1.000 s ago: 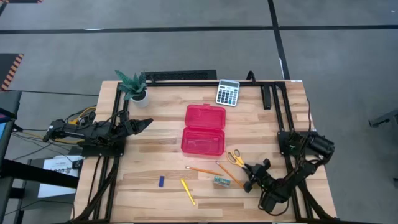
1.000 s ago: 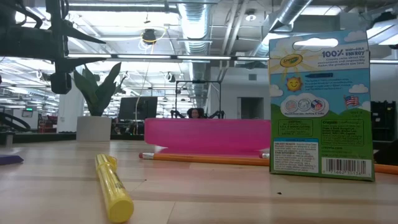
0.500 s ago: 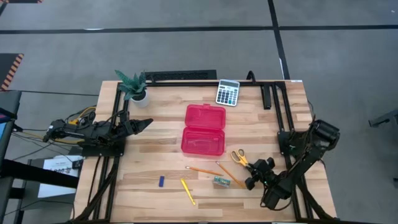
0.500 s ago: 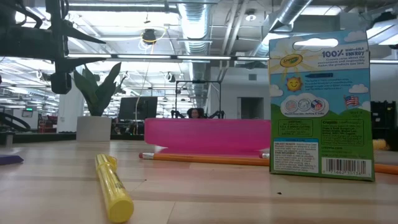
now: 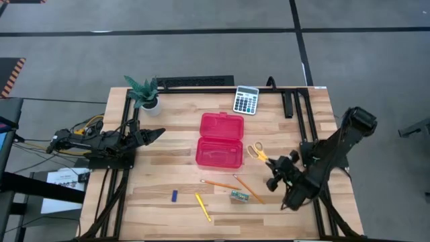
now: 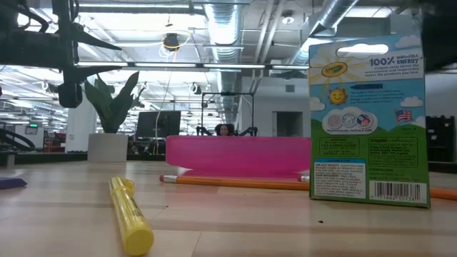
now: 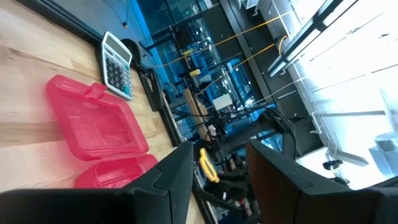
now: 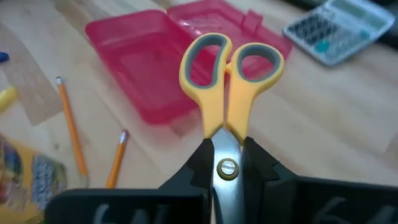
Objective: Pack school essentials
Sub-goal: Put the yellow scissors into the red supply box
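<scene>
Our right gripper clamps smooth yellow-handled scissors above the worktop, at three o'clock of the glossy red case; left gripper fingers: we cannot tell

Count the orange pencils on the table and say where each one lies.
2. One orange pencil lies in front of the open red case; the other pencil lies slanted just right of it, beside the crayon box. None appear hidden.

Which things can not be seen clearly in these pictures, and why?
- Blades of the yellow-handled metal scissors: right wrist view, hidden between the right gripper fingers.
- Small blue piece: high view, too small to identify.
- Green-yellow cardboard crayon box: low view, hides the table behind it.
- Left gripper: high view, fingers too small.
</scene>
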Motion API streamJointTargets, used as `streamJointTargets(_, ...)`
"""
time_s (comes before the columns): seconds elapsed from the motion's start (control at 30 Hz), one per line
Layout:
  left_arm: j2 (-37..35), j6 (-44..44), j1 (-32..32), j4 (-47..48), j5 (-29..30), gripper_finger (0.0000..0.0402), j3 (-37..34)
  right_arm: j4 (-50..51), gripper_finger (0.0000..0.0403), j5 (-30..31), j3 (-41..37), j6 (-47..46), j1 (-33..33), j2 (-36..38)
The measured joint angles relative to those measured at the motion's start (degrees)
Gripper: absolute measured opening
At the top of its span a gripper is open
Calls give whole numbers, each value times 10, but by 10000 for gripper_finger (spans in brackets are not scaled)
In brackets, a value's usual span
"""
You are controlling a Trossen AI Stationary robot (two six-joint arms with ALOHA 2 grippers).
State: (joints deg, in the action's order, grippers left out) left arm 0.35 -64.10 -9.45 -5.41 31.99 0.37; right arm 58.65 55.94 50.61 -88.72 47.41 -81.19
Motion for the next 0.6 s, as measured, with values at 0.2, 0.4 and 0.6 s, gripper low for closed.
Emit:
streamJointTargets(0.2,0,0,0,0,0,137,0,-118,51,27,4,223,-88,47)
streamJointTargets(0.4,0,0,0,0,0,137,0,-287,56,8,4,451,-163,67)
streamJointTargets(0.6,0,4,0,0,1,137,0,-455,57,-86,4,635,-235,73)
